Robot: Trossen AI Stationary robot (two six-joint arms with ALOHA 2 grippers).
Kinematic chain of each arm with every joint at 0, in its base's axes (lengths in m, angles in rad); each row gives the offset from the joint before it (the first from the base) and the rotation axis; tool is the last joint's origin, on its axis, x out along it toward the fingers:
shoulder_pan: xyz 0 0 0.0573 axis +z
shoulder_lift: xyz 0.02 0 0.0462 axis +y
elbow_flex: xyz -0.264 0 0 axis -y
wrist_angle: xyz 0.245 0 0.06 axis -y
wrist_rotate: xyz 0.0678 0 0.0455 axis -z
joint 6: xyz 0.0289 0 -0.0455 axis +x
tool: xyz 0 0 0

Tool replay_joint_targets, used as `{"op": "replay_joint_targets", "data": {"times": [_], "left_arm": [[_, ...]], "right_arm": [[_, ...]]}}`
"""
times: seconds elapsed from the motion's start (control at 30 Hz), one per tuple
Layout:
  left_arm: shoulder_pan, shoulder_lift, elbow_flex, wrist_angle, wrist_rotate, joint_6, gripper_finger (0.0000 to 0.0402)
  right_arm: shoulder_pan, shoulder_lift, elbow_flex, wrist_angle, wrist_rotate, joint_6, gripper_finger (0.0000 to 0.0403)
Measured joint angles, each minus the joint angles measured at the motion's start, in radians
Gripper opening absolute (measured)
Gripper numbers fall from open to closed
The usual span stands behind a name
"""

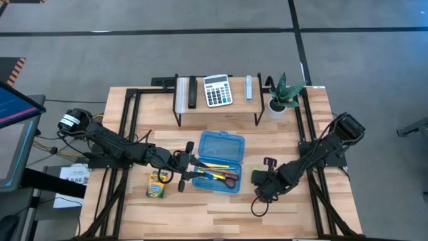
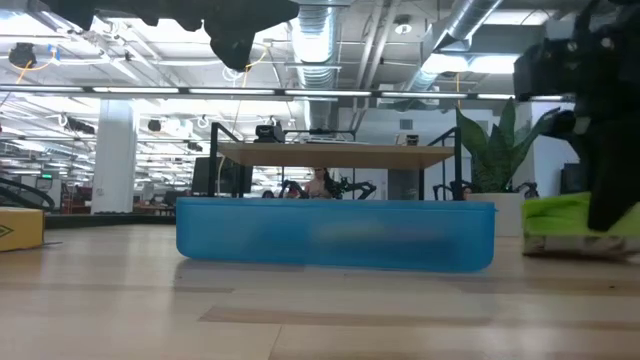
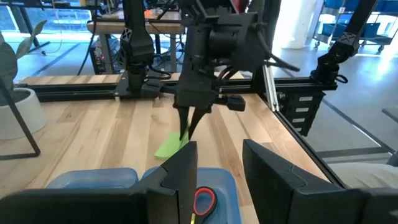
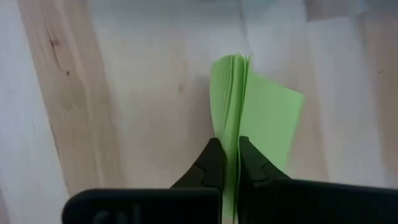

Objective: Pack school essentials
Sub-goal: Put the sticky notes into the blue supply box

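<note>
An open blue plastic box lies mid-table, holding yellow and orange pencils and red-handled scissors. The scissors' handle also shows in the left wrist view. My left gripper is open, at the box's left end. My right gripper is to the right of the box, shut on the lime-green sticky-note pad. The yellow-green crayon box lies flat to the left of the blue box. What seems to be a blue eraser lies in the blue box, by my left gripper's fingertips. My right gripper pinches the sticky-note pad between its two fingers at one edge, coming from above. The pad stands on edge below the fingers, its sheets fanned apart at the far end. Whether its lower end touches the table, I cannot tell.
A low shelf at the table's far side carries a white-grey calculator. A potted green plant stands to the right of the shelf. Bare wood lies near the front edge.
</note>
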Motion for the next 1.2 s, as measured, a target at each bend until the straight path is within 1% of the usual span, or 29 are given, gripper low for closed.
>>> {"op": "replay_joint_targets", "data": {"times": [0.17,0.27,0.37,0.43,0.5,0.63,0.9,0.97,1.03,1.1,1.2], "left_arm": [[0.0,0.0,0.0,0.0,0.0,0.0,0.0114],[0.0,0.0,0.0,0.002,0.0,0.0,0.0114],[0.0,0.0,0.0,0.007,-0.022,0.0,0.0114],[0.0,0.0,0.0,0.009,-0.028,0.0,0.0114],[0.0,0.0,0.0,0.009,-0.028,0.0,0.0114],[0.0,0.0,0.0,0.008,-0.028,0.0,0.0114],[0.0,0.0,0.0,0.001,-0.029,0.0,0.0114],[0.0,0.0,0.0,0.001,-0.029,0.0,0.0114],[0.0,0.0,0.0,0.005,-0.03,0.0,0.0114],[0.0,0.001,0.001,-0.003,-0.03,-0.002,0.0114],[0.0,0.003,0.002,0.005,-0.031,-0.004,0.0114]], "right_arm": [[0.0,0.0,0.065,-0.051,0.034,-0.026,0.0013],[-0.002,-0.001,0.117,-0.076,0.079,-0.064,0.0013],[-0.018,-0.002,0.166,-0.056,0.126,-0.133,0.0014],[-0.039,0.0,0.192,-0.006,0.141,-0.196,0.0015],[-0.06,0.005,0.207,0.07,0.14,-0.26,0.0014],[-0.097,0.005,0.21,0.216,0.095,-0.364,0.0015],[-0.146,0.041,0.21,0.266,0.053,-0.418,0.0019],[-0.156,0.076,0.211,0.301,0.038,-0.424,0.0027],[-0.159,0.094,0.208,0.272,0.019,-0.424,0.0042],[-0.171,0.125,0.217,0.322,-0.014,-0.426,0.0065],[-0.174,0.149,0.217,0.294,-0.027,-0.427,0.0107]]}}
